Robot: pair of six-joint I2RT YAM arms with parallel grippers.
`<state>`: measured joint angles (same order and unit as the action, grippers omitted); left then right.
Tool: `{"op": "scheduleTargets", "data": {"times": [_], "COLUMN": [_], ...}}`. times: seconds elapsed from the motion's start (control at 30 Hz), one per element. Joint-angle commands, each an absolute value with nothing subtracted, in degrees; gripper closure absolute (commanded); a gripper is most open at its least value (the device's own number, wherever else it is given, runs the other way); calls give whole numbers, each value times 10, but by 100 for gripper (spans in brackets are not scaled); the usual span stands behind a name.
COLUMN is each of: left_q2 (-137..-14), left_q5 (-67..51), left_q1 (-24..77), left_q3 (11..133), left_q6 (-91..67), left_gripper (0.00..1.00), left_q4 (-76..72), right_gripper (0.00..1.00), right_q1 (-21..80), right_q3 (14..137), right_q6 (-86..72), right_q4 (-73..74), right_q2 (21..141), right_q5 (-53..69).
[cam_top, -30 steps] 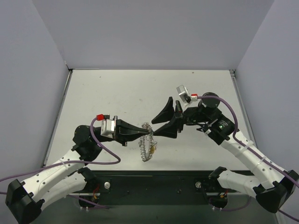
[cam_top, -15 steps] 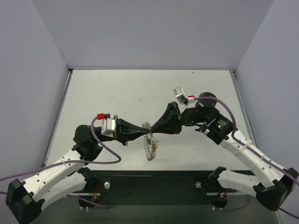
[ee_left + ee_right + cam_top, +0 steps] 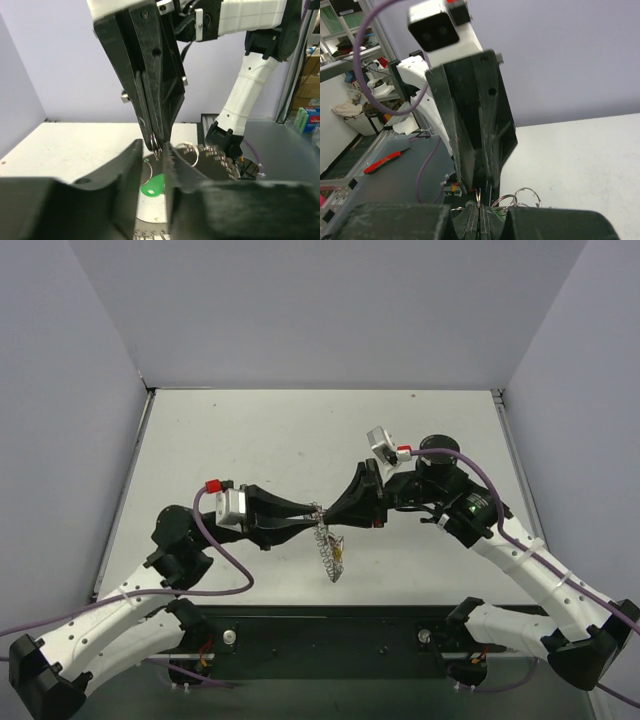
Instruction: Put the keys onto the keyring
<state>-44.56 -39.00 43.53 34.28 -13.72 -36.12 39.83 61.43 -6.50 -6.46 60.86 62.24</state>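
The keyring (image 3: pixel 329 558) hangs as a silvery coil well above the table, between the two arms. My right gripper (image 3: pixel 326 514) is shut on the ring's thin wire (image 3: pixel 479 196), which sticks up from its closed fingertips (image 3: pixel 473 220). From the opposite side, my left gripper (image 3: pixel 314 517) stands open, its fingers (image 3: pixel 131 165) either side of the wire without pinching it. Below the gap, the left wrist view shows a green key head (image 3: pixel 154 185). Small split rings (image 3: pixel 187 147) and silver key blades (image 3: pixel 220 155) hang to the right of it. Other keys are hidden.
The white table (image 3: pixel 250 440) stretches behind and to both sides of the grippers, with grey walls around it. The black base rail (image 3: pixel 330 635) lies along the near edge, just below the hanging ring.
The right gripper closed on the ring's wire, then the left gripper opened and let it go. The hanging ring shifted slightly right and down.
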Motion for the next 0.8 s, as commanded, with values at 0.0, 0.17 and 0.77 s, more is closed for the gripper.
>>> {"op": "scheduleTargets", "data": {"times": [0.0, 0.17, 0.77], "left_q2": [-413, -440, -623], "left_q5": [-353, -347, -418], "left_q1": [434, 434, 439], "left_q3": [426, 546, 777], "left_q6": [-95, -48, 76], "left_gripper": [60, 50, 20], "left_q4": [-263, -54, 388], "right_gripper": [100, 100, 100], "right_q1": [397, 397, 426], "right_q3": [654, 692, 831], "right_q6": [-20, 32, 147], "right_q4": [-19, 68, 310], "right_q2": [606, 616, 729], "right_q5": [611, 587, 519]}}
